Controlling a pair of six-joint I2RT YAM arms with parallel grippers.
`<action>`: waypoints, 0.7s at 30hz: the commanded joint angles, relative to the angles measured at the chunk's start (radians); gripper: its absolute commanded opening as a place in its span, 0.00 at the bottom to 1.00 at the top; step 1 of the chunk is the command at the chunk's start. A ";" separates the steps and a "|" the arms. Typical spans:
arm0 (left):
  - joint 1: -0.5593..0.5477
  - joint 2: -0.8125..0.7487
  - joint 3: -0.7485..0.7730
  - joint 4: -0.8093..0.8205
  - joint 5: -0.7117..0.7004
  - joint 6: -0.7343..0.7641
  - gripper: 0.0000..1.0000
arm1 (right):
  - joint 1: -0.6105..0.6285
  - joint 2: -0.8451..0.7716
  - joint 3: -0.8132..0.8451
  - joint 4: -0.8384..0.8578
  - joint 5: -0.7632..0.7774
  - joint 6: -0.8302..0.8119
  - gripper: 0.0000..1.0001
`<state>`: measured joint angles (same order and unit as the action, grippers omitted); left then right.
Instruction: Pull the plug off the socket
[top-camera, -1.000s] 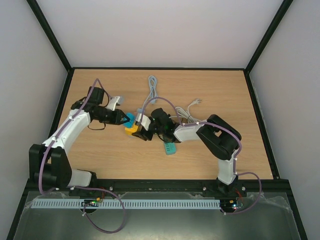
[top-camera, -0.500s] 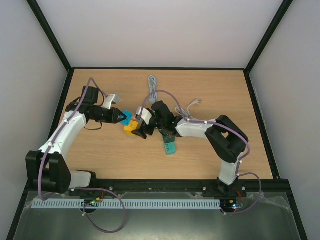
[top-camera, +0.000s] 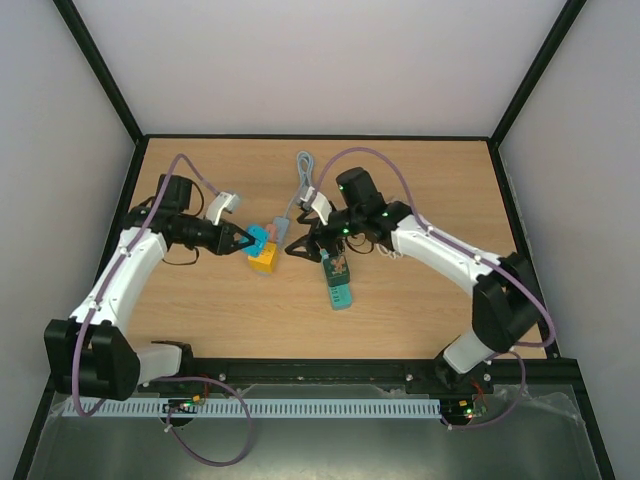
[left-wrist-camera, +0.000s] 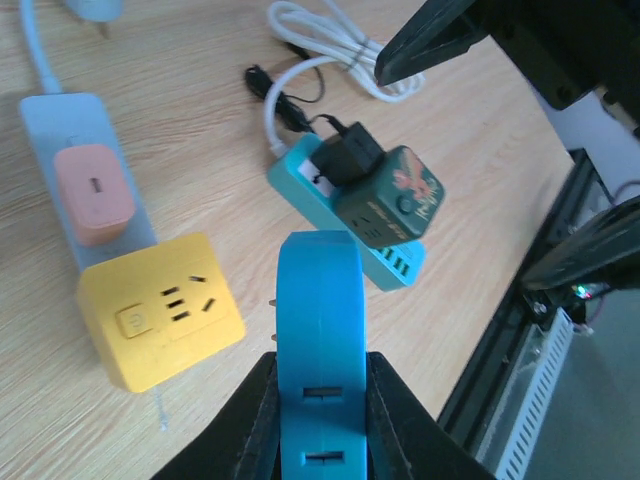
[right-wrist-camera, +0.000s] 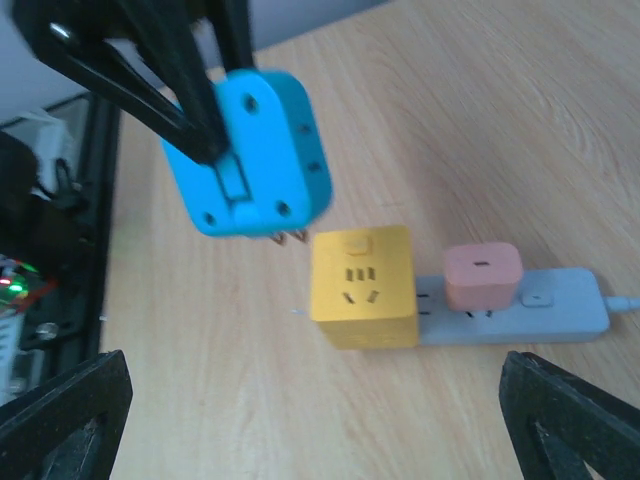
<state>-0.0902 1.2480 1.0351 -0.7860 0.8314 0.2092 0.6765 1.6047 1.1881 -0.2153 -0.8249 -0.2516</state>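
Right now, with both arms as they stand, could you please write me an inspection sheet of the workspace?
Surface: wooden table, no spill seen.
Job's things: blue plug is off the yellow socket, prongs free; the socket sits at the end of the grey power strip.
Clutter: pink adapter in the same strip; teal strip carrying a dark green cube.
Tools: left tool shut on the blue plug; right tool open, holding nothing.
Cables: white cable coiled beyond the teal strip; purple cables along the arms.
Surroundings: pale walls, black frame.

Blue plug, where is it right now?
Top view, left of centre: the blue plug sits in the left gripper, just clear of the yellow socket cube.
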 joint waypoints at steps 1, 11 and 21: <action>-0.004 -0.022 0.029 -0.083 0.135 0.136 0.05 | 0.011 -0.111 0.012 -0.119 -0.079 0.054 0.98; -0.116 -0.058 0.059 -0.157 0.233 0.254 0.07 | 0.011 -0.116 0.055 -0.165 -0.203 0.159 0.79; -0.153 -0.076 0.051 -0.190 0.292 0.308 0.06 | 0.051 -0.135 0.016 -0.058 -0.325 0.243 0.57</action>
<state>-0.2340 1.1900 1.0668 -0.9443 1.0538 0.4690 0.7040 1.4864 1.2018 -0.3038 -1.0718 -0.0353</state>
